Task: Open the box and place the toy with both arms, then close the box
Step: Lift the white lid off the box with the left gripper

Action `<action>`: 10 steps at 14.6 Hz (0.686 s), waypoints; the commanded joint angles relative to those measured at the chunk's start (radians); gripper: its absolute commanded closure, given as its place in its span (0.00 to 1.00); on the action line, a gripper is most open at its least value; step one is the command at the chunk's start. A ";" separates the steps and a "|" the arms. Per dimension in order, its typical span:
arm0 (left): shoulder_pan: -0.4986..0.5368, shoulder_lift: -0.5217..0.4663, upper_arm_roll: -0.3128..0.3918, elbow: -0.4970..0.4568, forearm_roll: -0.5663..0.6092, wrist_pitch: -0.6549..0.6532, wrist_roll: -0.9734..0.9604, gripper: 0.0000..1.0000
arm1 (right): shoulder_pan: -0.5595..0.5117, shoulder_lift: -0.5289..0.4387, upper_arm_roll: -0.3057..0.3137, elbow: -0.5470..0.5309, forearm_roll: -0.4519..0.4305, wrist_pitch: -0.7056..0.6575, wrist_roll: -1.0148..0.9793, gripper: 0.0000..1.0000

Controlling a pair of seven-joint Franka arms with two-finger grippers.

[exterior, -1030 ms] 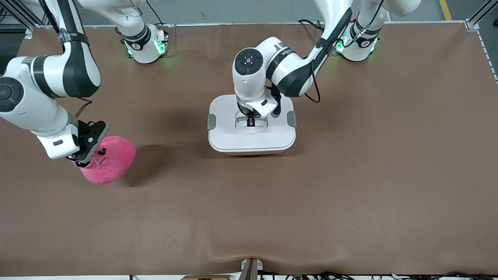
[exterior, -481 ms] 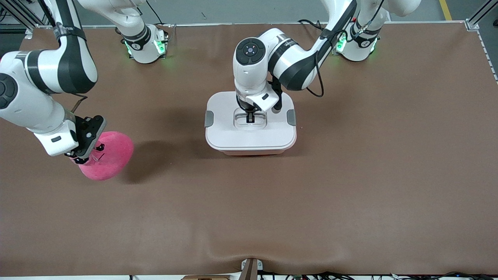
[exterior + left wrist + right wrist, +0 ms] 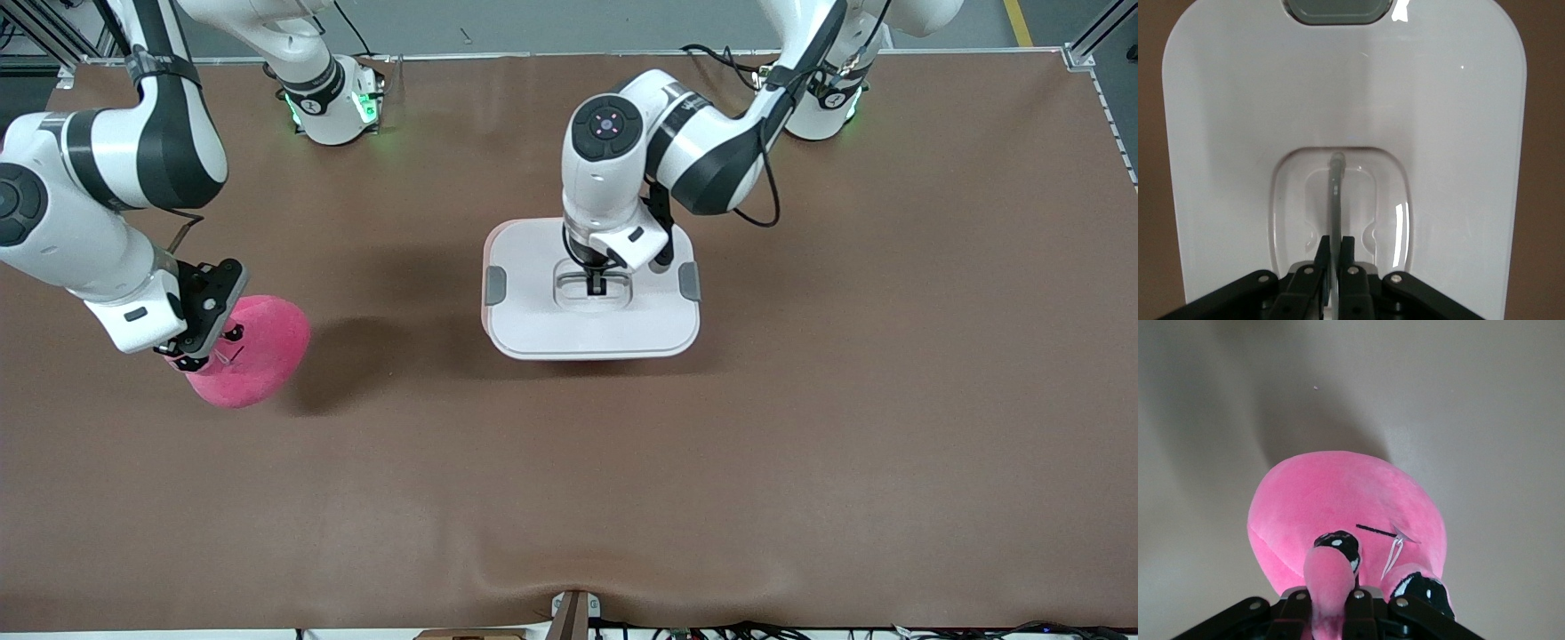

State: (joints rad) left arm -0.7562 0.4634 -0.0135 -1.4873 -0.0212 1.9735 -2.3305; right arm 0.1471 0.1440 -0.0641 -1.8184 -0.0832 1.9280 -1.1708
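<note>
Meanwhile, left end effector (image 3: 595, 286) pinches lid handle (image 3: 1335, 200); right end effector (image 3: 1328, 603) clamps toy (image 3: 253, 351).

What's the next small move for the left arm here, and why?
Probably carry the lid clear of the tub toward the left arm's end of the table. The left claw is shut on the lid's handle, and the right claw already grips the plush toy, which needs an open tub.

A brown mat covers the counter (image 3: 800, 427) and bulges into a low wrinkle at its edge nearest the front camera. Just below that wrinkle sits a small metal bracket (image 3: 573, 609), beside a line of dark cables (image 3: 756, 629).
</note>
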 commanded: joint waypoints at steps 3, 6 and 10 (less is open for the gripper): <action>0.077 -0.060 -0.002 -0.017 0.030 -0.064 0.097 1.00 | 0.089 -0.018 0.004 0.039 -0.018 -0.018 -0.058 1.00; 0.136 -0.092 -0.002 -0.027 0.030 -0.090 0.184 1.00 | 0.185 -0.015 0.003 0.114 -0.053 -0.108 -0.096 1.00; 0.242 -0.155 -0.008 -0.074 0.030 -0.093 0.330 1.00 | 0.356 -0.014 0.003 0.157 -0.202 -0.205 -0.099 1.00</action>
State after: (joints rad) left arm -0.5598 0.3728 -0.0092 -1.5055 -0.0096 1.8853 -2.0596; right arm 0.4261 0.1377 -0.0504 -1.6803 -0.2162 1.7728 -1.2525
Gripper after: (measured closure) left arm 0.930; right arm 0.855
